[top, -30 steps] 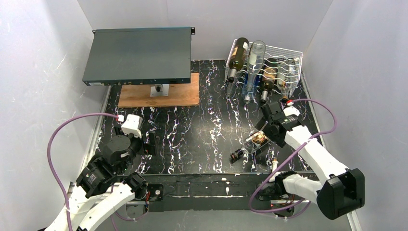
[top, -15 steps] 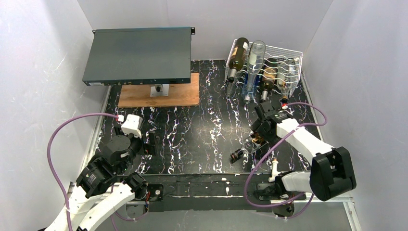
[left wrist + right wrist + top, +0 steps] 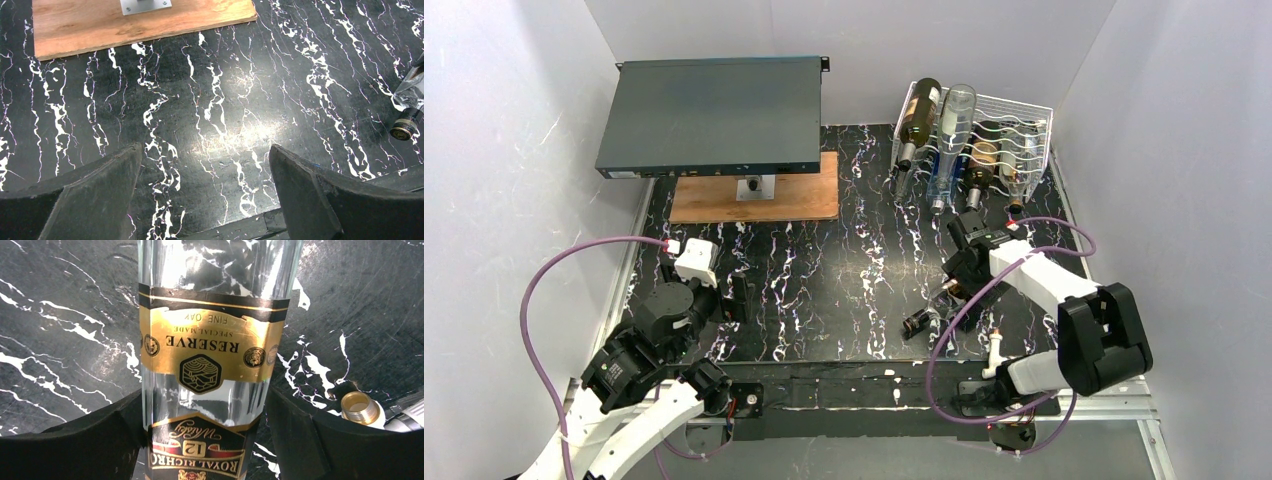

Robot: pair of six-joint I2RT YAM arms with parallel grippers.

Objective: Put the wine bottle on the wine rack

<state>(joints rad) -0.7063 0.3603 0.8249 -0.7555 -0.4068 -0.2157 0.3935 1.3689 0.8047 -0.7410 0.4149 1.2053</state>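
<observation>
Right gripper (image 3: 958, 284): lowered over the wine bottle (image 3: 215, 365) at lower right of centre in the top view. Jaws spread wide, one dark finger (image 3: 75, 440) on each flank of the glass, set close against it. No squeeze to be made out.

Wine bottle: clear glass, gold and black label, lying on its side on the black white-veined table (image 3: 844, 270). Dark cap end turned toward the lower left of the overhead frame. Well apart from the rack.

Wine rack (image 3: 1027, 105): white wire, upper right of the top view, against the back wall. Holds several bottles, among them:
- dark bottle with cream label (image 3: 920, 118)
- tall clear bottle (image 3: 955, 125)
- brown-labelled bottle (image 3: 980, 160)
- clear bottle (image 3: 1020, 182)

Necks point toward the near edge and crowd the rack's front. Bare wavy wire on the upper tier's right side.

Left gripper (image 3: 206, 150): lower left of the top view, jaws parted over bare table, holding nothing.

Other items:
- Dark flat metal box (image 3: 714, 115), upper left, on a stand fixed to a wooden board (image 3: 799, 200).
- Small white piece with a brass-coloured threaded end (image 3: 360, 407), just beside the right finger.
- Purple cable (image 3: 944, 345), looping near the bottle's cap end.
</observation>
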